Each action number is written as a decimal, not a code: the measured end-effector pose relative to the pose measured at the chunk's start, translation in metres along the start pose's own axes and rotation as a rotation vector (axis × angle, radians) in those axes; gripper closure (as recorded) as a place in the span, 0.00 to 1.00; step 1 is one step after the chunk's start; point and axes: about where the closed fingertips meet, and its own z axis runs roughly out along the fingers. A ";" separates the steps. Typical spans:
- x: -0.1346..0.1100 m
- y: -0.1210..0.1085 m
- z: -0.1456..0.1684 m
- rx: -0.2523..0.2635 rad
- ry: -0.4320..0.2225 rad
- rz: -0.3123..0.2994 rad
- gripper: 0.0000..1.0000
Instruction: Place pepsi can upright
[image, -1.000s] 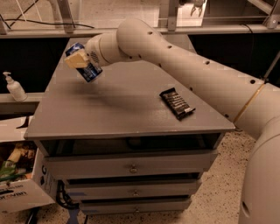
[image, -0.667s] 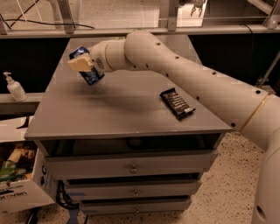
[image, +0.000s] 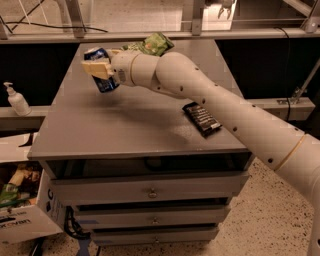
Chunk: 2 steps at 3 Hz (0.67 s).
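tilting in the claw (image: 103, 63) above the table (image: 125, 127) — dark-blue pepsi can (image: 106, 84)

Gripper (image: 98, 66) over the table's far left: matt cream plastic fingers (image: 94, 68) clamped on the glossy blue metal pepsi can (image: 107, 84). Arm (image: 210, 100) shell smooth white plastic, table (image: 125, 130) top matt grey. Candy bar (image: 201, 119) wrapper black, slight sheen; snack bag (image: 152, 44) shiny crinkled green film.

Over the far left of the flat matte-grey metal tabletop (image: 125, 130), the cream-fingered gripper (image: 100, 63) on the glossy white arm (image: 210, 100) clamps the small dark-blue metal pepsi can (image: 106, 84) with white markings. Behind it lies a crinkled green snack bag (image: 156, 44). To the right is a flat black candy bar (image: 201, 119) with pale lettering.
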 end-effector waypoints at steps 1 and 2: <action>-0.001 -0.001 0.000 0.000 -0.094 0.036 1.00; 0.002 -0.001 0.003 0.001 -0.146 0.064 1.00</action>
